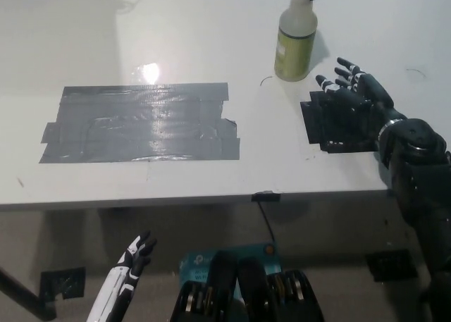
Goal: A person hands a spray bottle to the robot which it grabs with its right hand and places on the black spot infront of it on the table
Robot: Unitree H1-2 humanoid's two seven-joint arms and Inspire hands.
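While you check this moment, read these lines from the bottle outward.

Spray bottle: you see the spray bottle (295, 44) standing upright on the white table (211, 26), up toward 1 o'clock in your picture. Its body is pale yellow-green, with a white neck and a dark nozzle cut by the top edge. Nothing grips it.

Bottle against the spot: it stands at about 11 o'clock of the black spot (325, 128), near it but clear of it, on bare white tabletop.

Black spot: you find this dark taped patch at about 3 o'clock of the picture, close to the table's near edge. Part of it is covered by the black hand.

Right hand: the right hand (352, 100) lies over the black spot, at about 5 o'clock of the bottle. Its fingers are spread apart and stretched toward the bottle, holding nothing; a gap of white table shows between fingertips and bottle.

Right arm: the black arm comes in from 4 o'clock, crossing the table's near edge.

Grey tape patch: a wide grey tape patch (141, 125) lies on the table at 9 to 10 o'clock, well apart from the bottle, with a bright glare spot just above it.

Left hand: the left hand (134, 255) rests below the table edge at 7 o'clock, fingers loosely apart, empty.
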